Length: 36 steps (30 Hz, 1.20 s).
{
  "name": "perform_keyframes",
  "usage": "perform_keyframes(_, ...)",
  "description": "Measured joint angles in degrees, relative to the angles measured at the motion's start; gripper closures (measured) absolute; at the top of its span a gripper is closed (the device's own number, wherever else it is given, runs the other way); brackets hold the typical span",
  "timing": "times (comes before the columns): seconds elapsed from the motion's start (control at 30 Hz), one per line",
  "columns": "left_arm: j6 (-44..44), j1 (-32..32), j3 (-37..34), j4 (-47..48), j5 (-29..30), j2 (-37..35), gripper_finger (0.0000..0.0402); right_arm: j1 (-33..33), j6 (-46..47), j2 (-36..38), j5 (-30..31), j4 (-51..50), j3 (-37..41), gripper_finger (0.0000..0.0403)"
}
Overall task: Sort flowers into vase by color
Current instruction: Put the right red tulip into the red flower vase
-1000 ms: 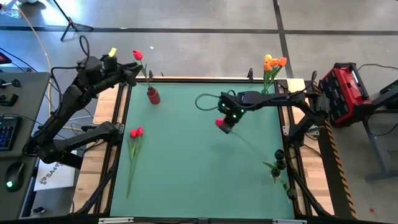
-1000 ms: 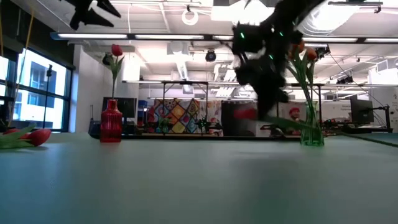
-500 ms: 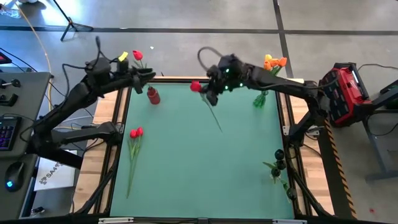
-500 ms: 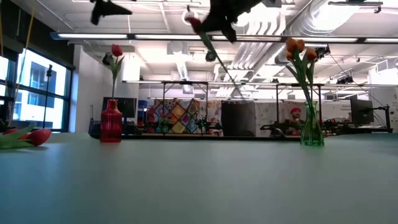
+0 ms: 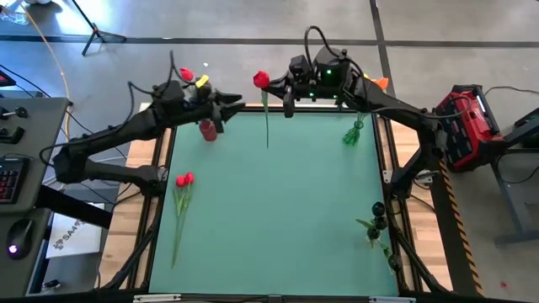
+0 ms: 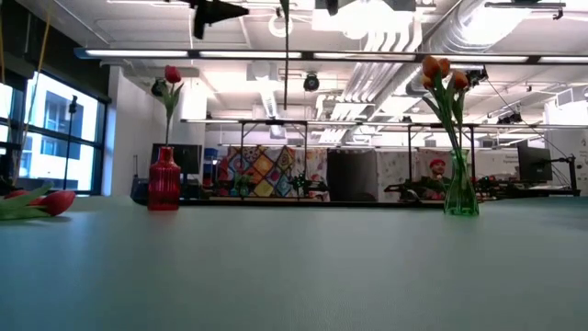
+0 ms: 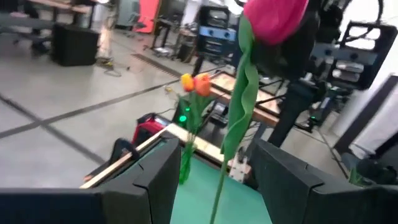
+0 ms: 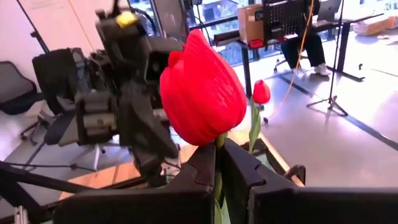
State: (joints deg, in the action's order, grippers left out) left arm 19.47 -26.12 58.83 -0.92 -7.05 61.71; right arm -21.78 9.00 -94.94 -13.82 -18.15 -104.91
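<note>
Hanging from the clamped right claw (image 5: pixel 286 94) just beside the red vase (image 5: pixel 207 130), a red tulip (image 5: pixel 261 80) could be dropped if mistimed with the part-open left claw (image 5: pixel 234 102).

Premises: an open-plan robotics lab or industrial workshop. Evidence: grey concrete floor (image 5: pixel 253 21) with marked seams; exposed ceiling ducts (image 6: pixel 459 28) and strip lighting; a green-topped counter (image 5: pixel 278 219) in a wooden frame; a red equipment case (image 5: pixel 463 126) beside it; a keyboard (image 5: pixel 8 181) on an adjoining desk. Further workstations, what appears to be a colourful patterned panel (image 6: pixel 266 173), and a seated person (image 8: pixel 305 37) occupy the background.
</note>
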Motion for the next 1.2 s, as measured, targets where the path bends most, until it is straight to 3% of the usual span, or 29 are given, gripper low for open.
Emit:
perform_keyframes(0.17,-0.14,2.26,0.00,-7.35,-1.93,5.04,0.0216,0.02,2.60,0.00,-2.97,0.91,-1.70,0.0403)
perform_keyframes(0.47,-1.42,4.76,-0.02,-13.24,-5.21,10.09,0.0216,0.04,4.18,0.00,-3.16,0.85,-2.25,0.0403)
perform_keyframes(0.7,-0.73,5.19,-0.02,-17.12,-4.49,12.41,0.0222,0.07,4.06,0.00,-3.40,0.50,-2.25,0.0403)
perform_keyframes(0.83,-0.67,5.19,-0.02,-16.91,-4.24,12.85,0.0262,0.07,4.04,0.00,-3.54,-0.08,-2.25,0.0403)
perform_keyframes(1.07,-4.07,5.19,-0.02,-16.23,-4.24,12.60,0.0378,0.07,4.16,0.00,-4.21,-1.45,-2.25,0.0400)
perform_keyframes(1.2,-5.09,5.14,-0.04,-15.20,-1.46,12.14,0.0391,0.04,3.87,0.00,-6.16,-2.23,-2.29,0.0372)
